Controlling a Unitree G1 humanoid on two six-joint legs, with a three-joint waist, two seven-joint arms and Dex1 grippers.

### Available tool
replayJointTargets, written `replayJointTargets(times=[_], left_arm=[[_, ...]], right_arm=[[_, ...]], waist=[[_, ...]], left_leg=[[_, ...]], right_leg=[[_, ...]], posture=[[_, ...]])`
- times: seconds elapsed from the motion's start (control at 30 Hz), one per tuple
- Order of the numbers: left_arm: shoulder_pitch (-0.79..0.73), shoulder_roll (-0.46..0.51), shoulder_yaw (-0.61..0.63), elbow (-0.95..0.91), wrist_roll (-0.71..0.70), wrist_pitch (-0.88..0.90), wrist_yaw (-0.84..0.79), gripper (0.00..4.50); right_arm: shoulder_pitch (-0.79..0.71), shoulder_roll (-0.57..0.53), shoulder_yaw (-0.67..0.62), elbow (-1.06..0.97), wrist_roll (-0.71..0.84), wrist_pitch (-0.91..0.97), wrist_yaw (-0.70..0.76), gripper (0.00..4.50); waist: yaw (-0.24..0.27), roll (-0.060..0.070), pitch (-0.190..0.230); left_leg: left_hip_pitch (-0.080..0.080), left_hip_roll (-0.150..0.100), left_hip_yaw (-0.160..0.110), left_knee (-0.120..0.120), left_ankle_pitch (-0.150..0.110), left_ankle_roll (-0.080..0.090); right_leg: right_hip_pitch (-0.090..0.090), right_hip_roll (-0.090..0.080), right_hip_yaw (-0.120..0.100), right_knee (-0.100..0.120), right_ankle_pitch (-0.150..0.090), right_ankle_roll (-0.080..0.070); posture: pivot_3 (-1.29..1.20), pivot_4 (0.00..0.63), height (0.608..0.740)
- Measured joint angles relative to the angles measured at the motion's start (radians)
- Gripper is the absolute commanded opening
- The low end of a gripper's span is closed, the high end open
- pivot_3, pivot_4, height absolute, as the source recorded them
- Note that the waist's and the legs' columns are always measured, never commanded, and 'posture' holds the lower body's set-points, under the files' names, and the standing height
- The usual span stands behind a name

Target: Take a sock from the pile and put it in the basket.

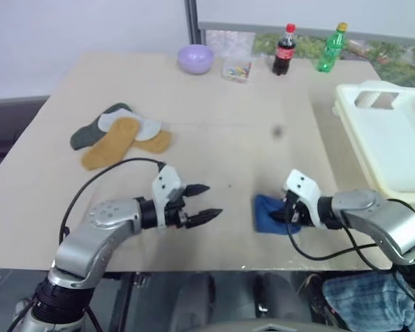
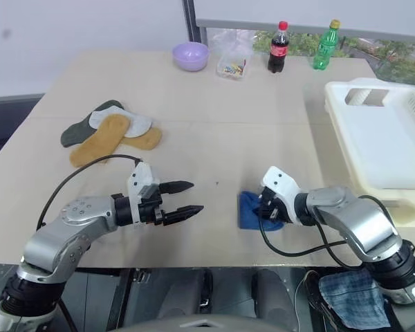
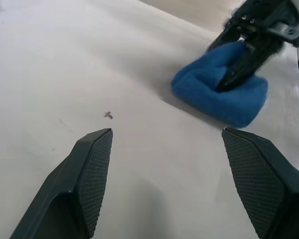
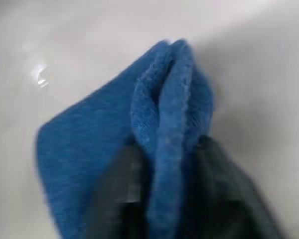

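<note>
Your right tool is pinched shut on a fold of the blue sock lying on the surface right at its tips, while your left tool hangs wide apart just beside it, with the pile beyond the left tool and the basket beyond the right.

A wide table with a pale beige top takes most of the scene. Its surface is matte and has a few small dark marks. Behind the table stands a plain white wall, evenly lit. A dark vertical post rises at the far edge of the table. To the right of the post there is a window with a grey frame (green leaves are visible outside it). Under the near edge of the table a grey floor shows. The light is soft, with weak shadows.
</note>
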Motion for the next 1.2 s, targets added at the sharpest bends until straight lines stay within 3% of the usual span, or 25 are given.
replayJointTargets(times=[0.2,0.37,0.43,0.53,0.7,0.87,0.97,1.0,1.1,1.2], left_arm=[[0.001,0.030,-0.012,0.008,0.001,-0.047,-0.090,3.75],[-0.028,0.025,-0.014,0.011,-0.018,-0.070,-0.142,3.75],[-0.062,-0.009,-0.017,0.012,-0.029,-0.073,-0.144,3.75],[-0.110,-0.082,-0.026,0.028,-0.037,-0.075,-0.116,3.75],[-0.214,-0.217,-0.053,0.060,-0.033,-0.107,-0.038,3.75],[-0.260,-0.304,-0.088,0.108,-0.005,-0.138,0.016,3.75],[-0.265,-0.319,-0.095,0.125,0.007,-0.152,0.038,3.75],[-0.267,-0.322,-0.095,0.127,0.010,-0.154,0.042,3.75],[-0.280,-0.340,-0.098,0.133,0.013,-0.159,0.053,3.75],[-0.291,-0.351,-0.098,0.134,0.013,-0.161,0.067,3.75]], right_arm=[[-0.011,0.019,-0.044,0.062,0.052,0.003,0.057,0.05],[0.013,0.235,-0.395,0.119,0.303,0.235,-0.025,0.05],[-0.048,0.293,-0.622,0.128,0.377,0.292,-0.131,0.05],[-0.145,0.364,-0.826,0.162,0.402,0.297,-0.297,0.05],[-0.338,0.362,-1.031,0.258,0.278,0.172,-0.638,0.05],[-0.402,0.341,-1.040,0.504,0.079,-0.041,-0.854,0.05],[-0.416,0.298,-0.998,0.700,-0.004,-0.130,-0.889,0.05],[-0.418,0.289,-0.989,0.739,-0.017,-0.141,-0.890,1.07],[-0.435,0.277,-0.973,0.885,-0.041,-0.181,-0.890,2.24],[-0.446,0.255,-0.967,0.964,-0.052,-0.242,-0.882,3.72]], waist=[[0.005,-0.005,-0.003],[0.008,-0.001,0.000],[0.012,0.000,0.000],[0.017,0.001,0.001],[0.015,0.002,0.001],[0.004,0.003,0.001],[-0.009,0.004,0.002],[-0.011,0.004,0.002],[-0.015,0.004,0.002],[-0.014,0.005,0.002]], left_leg=[[0.000,0.000,0.000,-0.003,0.000,0.000],[-0.001,0.001,0.001,-0.005,0.000,0.000],[-0.001,0.000,0.002,-0.005,0.000,0.000],[-0.001,-0.002,0.002,-0.004,0.000,0.000],[-0.002,-0.002,0.008,-0.005,0.000,0.000],[-0.002,-0.002,0.010,-0.006,0.000,0.000],[-0.003,-0.002,0.010,-0.006,0.000,0.000],[-0.003,-0.002,0.010,-0.006,0.000,0.000],[-0.002,-0.002,0.010,-0.006,0.000,0.000],[-0.002,-0.002,0.010,-0.006,0.000,0.000]], right_leg=[[0.000,0.000,0.000,-0.003,0.000,0.000],[-0.001,0.000,0.001,-0.003,0.001,0.002],[-0.001,0.001,0.001,-0.003,0.003,0.004],[-0.001,0.001,0.001,-0.003,0.003,0.004],[-0.001,0.003,0.001,-0.004,0.003,0.005],[-0.002,0.003,0.004,-0.005,0.003,0.005],[-0.003,0.003,0.005,-0.005,0.003,0.005],[-0.003,0.003,0.005,-0.005,0.003,0.005],[-0.003,0.004,0.006,-0.005,0.004,0.005],[-0.003,0.004,0.006,-0.005,0.004,0.006]], posture=[[0.00,0.150,0.740],[0.00,0.150,0.740],[0.00,0.150,0.740],[0.00,0.150,0.740],[0.00,0.150,0.740],[0.00,0.150,0.740],[0.00,0.150,0.740],[0.00,0.150,0.740],[0.00,0.150,0.740],[0.00,0.150,0.740]])
